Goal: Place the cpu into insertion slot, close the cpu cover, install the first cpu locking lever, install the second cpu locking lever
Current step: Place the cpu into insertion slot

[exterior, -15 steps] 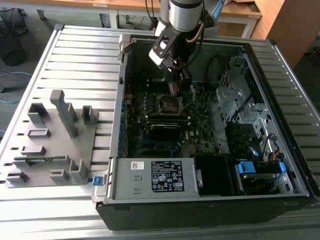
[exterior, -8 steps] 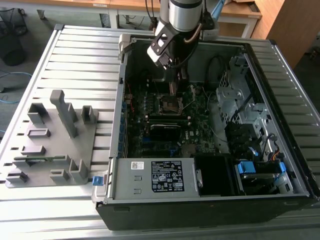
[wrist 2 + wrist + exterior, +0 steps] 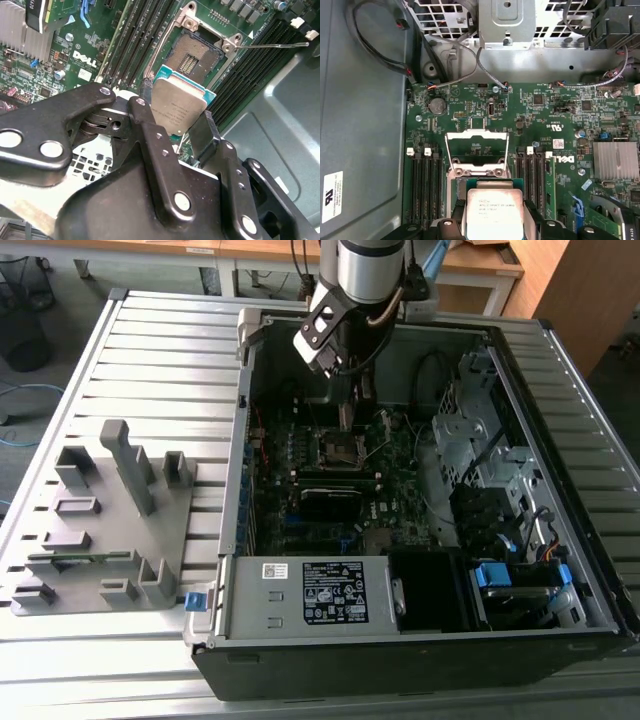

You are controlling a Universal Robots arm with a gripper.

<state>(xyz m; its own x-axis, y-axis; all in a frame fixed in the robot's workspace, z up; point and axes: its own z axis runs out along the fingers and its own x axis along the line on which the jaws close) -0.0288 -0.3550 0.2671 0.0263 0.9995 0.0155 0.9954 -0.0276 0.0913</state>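
**Chip Almost Home**

The claw (image 3: 175, 127) squeezes the cpu (image 3: 177, 102) by two sides. The cpu hangs close over the insertion slot (image 3: 196, 54), not in it yet. The cpu cover (image 3: 477, 134) stands open at the slot's edge. This looks like the placing step. I think the chip must line up square and go down flat.
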